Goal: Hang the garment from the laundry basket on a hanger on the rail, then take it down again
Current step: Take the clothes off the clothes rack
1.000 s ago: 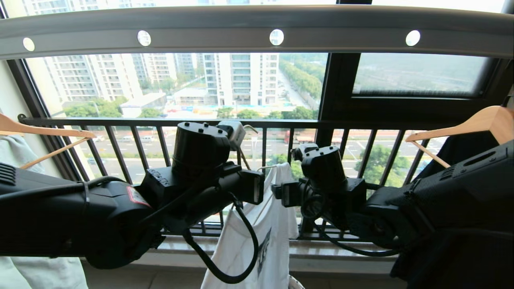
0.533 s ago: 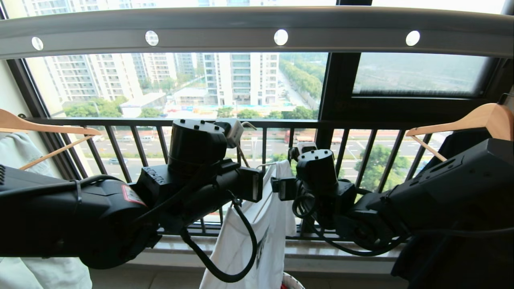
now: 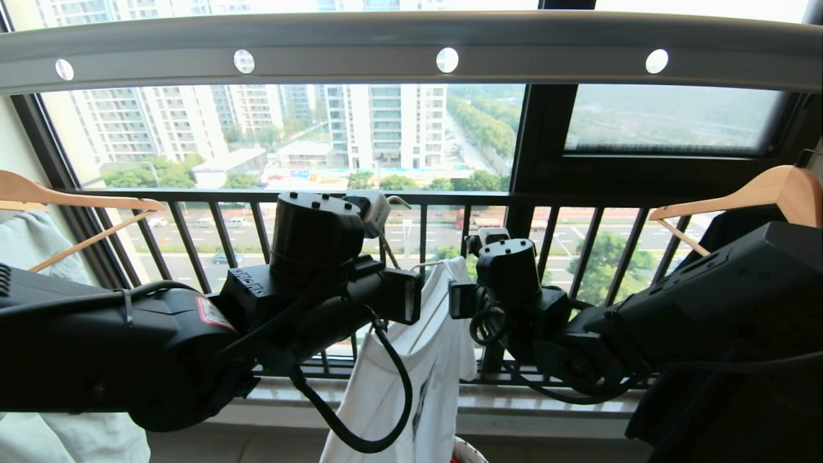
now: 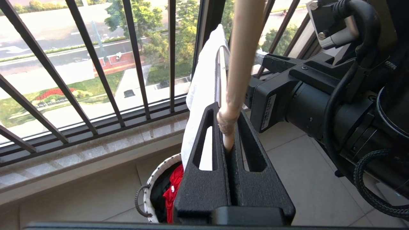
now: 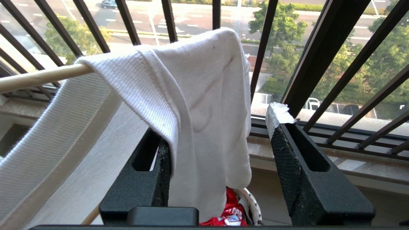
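Note:
My left gripper (image 4: pixel 227 111) is shut on the cream hanger (image 4: pixel 243 48), held up in front of the window below the rail (image 3: pixel 411 45). The white T-shirt garment (image 3: pixel 443 347) is draped over the hanger and hangs between my two arms. My right gripper (image 5: pixel 219 127) is open, and the garment's shoulder and sleeve (image 5: pixel 204 105) hang between its fingers, against one of them. From under the cloth the hanger's arm (image 5: pixel 38 78) sticks out to the side. The laundry basket (image 4: pixel 152 179) stands on the floor right below.
A red garment (image 4: pixel 172 188) and dark cloth lie in the basket. Wooden hangers hang at the left (image 3: pixel 77 206) with a pale garment (image 3: pixel 26 251) and at the right (image 3: pixel 739 199) with a black one (image 3: pixel 739 238). The dark window railing (image 3: pixel 193 238) is close ahead.
My right wrist has turned a little beside the T-shirt and its forearm has moved slightly to the side. The left arm has kept still with the hanger. The view itself has stayed still.

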You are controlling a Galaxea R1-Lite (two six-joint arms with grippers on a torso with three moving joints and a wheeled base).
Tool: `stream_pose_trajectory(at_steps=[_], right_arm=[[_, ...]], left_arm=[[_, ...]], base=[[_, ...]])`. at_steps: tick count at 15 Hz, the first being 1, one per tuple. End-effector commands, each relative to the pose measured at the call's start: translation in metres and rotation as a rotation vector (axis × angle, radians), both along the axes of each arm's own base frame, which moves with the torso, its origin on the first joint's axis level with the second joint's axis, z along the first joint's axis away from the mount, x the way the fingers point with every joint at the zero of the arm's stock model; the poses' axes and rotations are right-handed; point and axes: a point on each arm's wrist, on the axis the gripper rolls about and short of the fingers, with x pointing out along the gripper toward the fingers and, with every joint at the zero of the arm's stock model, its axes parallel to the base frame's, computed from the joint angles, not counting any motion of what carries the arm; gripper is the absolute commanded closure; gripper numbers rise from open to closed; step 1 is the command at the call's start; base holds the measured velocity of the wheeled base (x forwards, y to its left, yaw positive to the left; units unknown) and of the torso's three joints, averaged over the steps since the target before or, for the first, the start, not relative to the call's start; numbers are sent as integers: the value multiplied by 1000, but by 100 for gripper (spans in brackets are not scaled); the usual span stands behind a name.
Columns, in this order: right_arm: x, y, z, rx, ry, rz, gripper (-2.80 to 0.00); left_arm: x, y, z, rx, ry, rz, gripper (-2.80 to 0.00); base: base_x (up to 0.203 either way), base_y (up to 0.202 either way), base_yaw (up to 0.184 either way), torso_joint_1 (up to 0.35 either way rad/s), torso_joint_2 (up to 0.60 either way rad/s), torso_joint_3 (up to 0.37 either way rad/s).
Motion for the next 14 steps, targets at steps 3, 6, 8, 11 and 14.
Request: stream_pose_trajectory(at_steps=[3,6,8,11,14], right_arm=[[5,-6,6,18,-29,-28,0],[17,-17,7,24,-47,-68,0],[32,-26,-1,18,-40,-107,0],[50,-36,-13,14,-32,-148,0],[58,-42,-20,13,-24,-169,0]], left_arm=[[7,-4,-12,30,19,33,0],[8,-5,-11,33,13,55,0],[6,-4,-8,26,6,52,0],[0,0,0,12,-5,41,0],[-6,0,5,2,-16,26,0]], base=[[0,0,0,0,0,0],[0,0,0,0,0,0],[0,0,0,0,0,0],[0,0,0,0,0,0],[0,0,0,0,0,0]])
